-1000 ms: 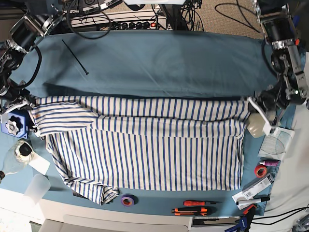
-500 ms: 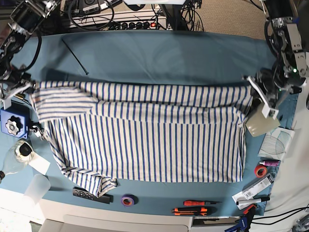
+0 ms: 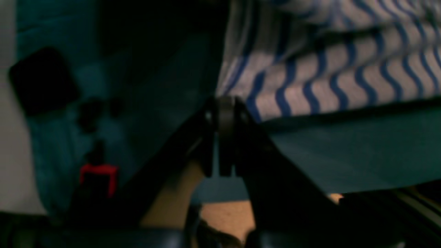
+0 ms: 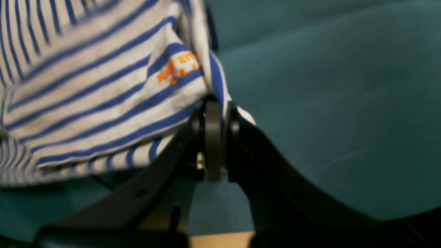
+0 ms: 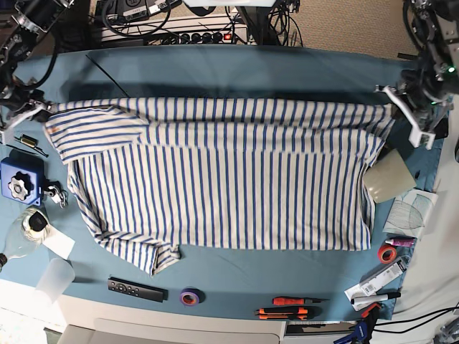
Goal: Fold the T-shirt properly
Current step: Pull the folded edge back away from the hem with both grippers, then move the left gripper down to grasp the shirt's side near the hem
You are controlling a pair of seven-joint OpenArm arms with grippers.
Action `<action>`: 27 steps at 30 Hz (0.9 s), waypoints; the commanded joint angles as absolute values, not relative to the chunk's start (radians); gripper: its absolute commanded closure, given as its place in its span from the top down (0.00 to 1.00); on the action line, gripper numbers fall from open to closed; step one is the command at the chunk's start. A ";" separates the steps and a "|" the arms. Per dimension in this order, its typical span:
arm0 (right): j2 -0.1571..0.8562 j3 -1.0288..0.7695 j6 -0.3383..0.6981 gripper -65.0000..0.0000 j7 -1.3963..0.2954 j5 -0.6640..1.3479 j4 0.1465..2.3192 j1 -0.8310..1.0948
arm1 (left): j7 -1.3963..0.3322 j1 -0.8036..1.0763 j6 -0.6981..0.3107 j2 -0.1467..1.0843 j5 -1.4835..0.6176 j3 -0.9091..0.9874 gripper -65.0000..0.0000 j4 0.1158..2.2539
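We record one T-shirt (image 5: pixel 222 179), white with thin blue stripes, spread wide across the middle of the desk (image 5: pixel 237 75) on its teal tablecloth, its far edge drawn taut in a near-straight line from 9 o'clock to 3 o'clock. The left gripper (image 5: pixel 393 107) has its fingers (image 3: pixel 225 113) clenched on that edge's corner at 3 o'clock in the base view; the right gripper (image 5: pixel 44 115) has its fingers (image 4: pixel 213 120) clenched on the opposite corner at 9 o'clock, beside a small orange mark (image 4: pixel 177 70) on the cloth. The near hem lies flat toward 6 o'clock, with one sleeve (image 5: pixel 154 256) bunched at about 7 o'clock. Open room: we see a broad bare band of tablecloth beyond the far edge toward 12 o'clock, crossed only by a thin black stick (image 5: pixel 107 72). Crowded margins: at 8 o'clock a blue block (image 5: pixel 18 185), a clear cup (image 5: pixel 54 279) and a paper slip (image 5: pixel 57 246); at 6 o'clock a remote (image 5: pixel 136 289), a purple tape roll (image 5: pixel 190 296) and orange-handled tools (image 5: pixel 287 307); at 4 o'clock a beige mug (image 5: pixel 391 179) just beside the shirt's side edge and a red tape roll (image 5: pixel 387 253).
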State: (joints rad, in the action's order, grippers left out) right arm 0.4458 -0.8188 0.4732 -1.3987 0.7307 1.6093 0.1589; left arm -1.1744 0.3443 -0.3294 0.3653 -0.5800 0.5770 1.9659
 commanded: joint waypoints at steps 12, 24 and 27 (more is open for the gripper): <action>0.474 -0.852 0.474 0.00 -1.388 0.692 1.649 0.271 | -1.189 0.407 -0.368 0.383 -0.659 0.631 0.00 1.982; 0.474 -0.852 0.525 0.25 -1.394 0.699 1.649 0.271 | -1.188 0.425 -0.447 0.383 -0.674 0.631 0.25 1.982; 0.474 -0.852 0.527 0.27 -1.396 0.704 1.649 0.271 | -1.186 0.434 -0.447 0.383 -0.673 0.632 0.25 1.982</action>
